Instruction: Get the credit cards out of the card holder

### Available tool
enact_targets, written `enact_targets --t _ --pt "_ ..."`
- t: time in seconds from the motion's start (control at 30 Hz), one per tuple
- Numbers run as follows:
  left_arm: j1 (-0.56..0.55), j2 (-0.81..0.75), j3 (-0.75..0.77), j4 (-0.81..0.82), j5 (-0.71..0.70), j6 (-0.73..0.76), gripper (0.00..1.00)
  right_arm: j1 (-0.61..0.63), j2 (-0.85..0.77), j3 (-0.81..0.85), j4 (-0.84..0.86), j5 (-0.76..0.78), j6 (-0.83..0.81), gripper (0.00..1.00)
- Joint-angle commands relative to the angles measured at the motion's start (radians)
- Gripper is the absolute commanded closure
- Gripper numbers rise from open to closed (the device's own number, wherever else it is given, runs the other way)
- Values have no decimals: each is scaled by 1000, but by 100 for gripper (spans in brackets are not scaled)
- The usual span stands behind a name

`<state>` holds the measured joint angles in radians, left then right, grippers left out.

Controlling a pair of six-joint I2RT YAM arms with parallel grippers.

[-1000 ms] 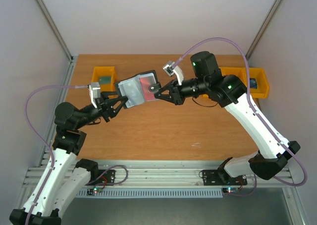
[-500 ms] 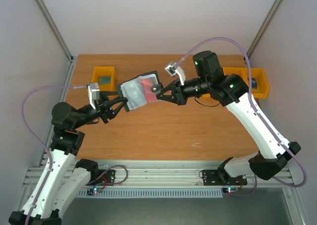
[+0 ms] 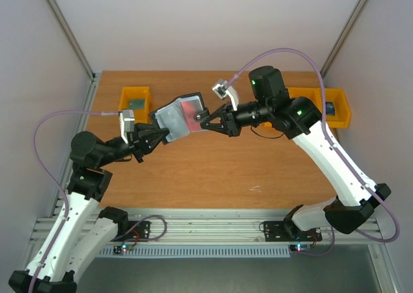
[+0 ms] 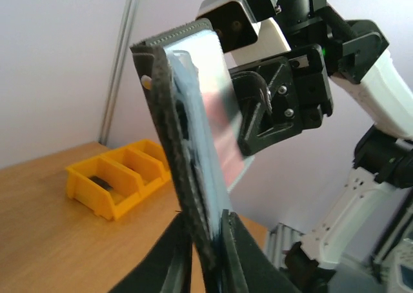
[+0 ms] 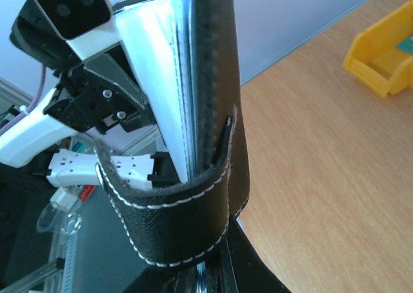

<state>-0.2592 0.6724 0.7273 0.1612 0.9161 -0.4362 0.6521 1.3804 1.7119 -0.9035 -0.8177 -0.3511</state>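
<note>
**Progress.** No card is showing outside the holder, so extraction is not yet done. Judging by the hold, the step in hand is steadying the holder for the first pull.

**Item 1.** Small black rectangular stitched-leather card holder [image 3: 181, 115], folding type. It is hanging open in the air above the wooden table [image 3: 213, 164], stretched between the two arms and tilting. The outer skin is showing a pebbled grain with pale stitching, and the blue-grey inner pockets are looking glossy and clear-fronted. A narrow black closing tab [image 5: 168, 222] is looping round one edge.

**Item 2.** Thin, flat, red credit card [image 3: 191, 107] of rigid plastic. It is sitting inside an inner pocket, near the right arm's end of the holder. The dark card is not showing in any view.

**Item 3.** The left gripper [image 3: 162, 136], black with two fingers. Its jaws are standing narrow and pinching the card holder's lower edge. Whether a card edge is also caught between them cannot be told.

**Item 4.** The right gripper [image 3: 206, 120], same pattern. It is clamping tight on the opposite edge of the card holder, by the tab.

**Item 5.** Yellow moulded plastic bins [image 3: 135, 99], open-topped and thick-walled, are resting at the table's far corners. One is holding a small flat greenish thing, not identifiable.
</note>
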Motion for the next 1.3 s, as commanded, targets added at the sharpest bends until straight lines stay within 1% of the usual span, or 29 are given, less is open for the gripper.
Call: enact_targets --t 0.0,0.03,0.07,0.1,0.23,0.27,0.4,0.43,0.47,0.5,0.53,0.6,0.63,0.67,0.73,0.77,0.83,0.9,1.0,1.17,1.27 --pt "-29 12 25 22 11 5 93 35 26 -4 112 -10 42 99" --pt "-31 15 25 23 0 4 98 39 32 -8 125 -9 47 99" --pt "-32 16 23 23 -12 3 100 42 36 -12 136 -9 50 97" --pt "-33 16 22 24 -21 0 100 45 42 -16 144 -6 53 92" --pt "-33 12 16 1 -51 0 100 52 48 -24 144 49 50 56" --pt "-34 11 14 -7 -61 4 100 57 47 -26 145 74 48 49" --pt "-32 10 2 2 -68 -3 100 109 57 -25 167 238 34 32" --pt "-32 13 1 6 -68 -8 100 122 64 -23 169 261 29 29" --pt "-32 14 2 9 -67 -12 100 127 70 -25 177 273 31 29" --pt "-33 15 4 9 -65 -13 100 129 73 -28 185 276 35 33" --pt "-34 13 3 8 -62 -13 100 128 74 -31 190 276 39 42" --pt "-32 11 5 8 -52 -14 100 128 70 -37 192 287 43 64" --pt "-32 9 5 10 -46 -15 100 127 66 -40 190 292 41 72" --pt "-32 7 6 7 -42 -14 96 124 62 -43 187 290 37 80" --pt "-28 -1 11 -7 -41 -2 70 112 47 -54 185 267 32 92" --pt "-24 -4 16 -16 -45 4 64 103 37 -61 188 243 31 96" --pt "-14 -13 21 -40 -63 24 62 76 17 -78 196 179 31 99" --pt "-4 -24 19 -57 -89 47 63 57 0 -90 198 110 28 99" --pt "6 -29 10 -72 -119 66 65 41 -15 -95 185 46 16 99" --pt "10 -25 8 -83 -112 87 65 26 -23 -86 165 6 1 99" --pt "9 -12 10 -71 -84 111 63 25 -9 -86 183 -19 27 99"
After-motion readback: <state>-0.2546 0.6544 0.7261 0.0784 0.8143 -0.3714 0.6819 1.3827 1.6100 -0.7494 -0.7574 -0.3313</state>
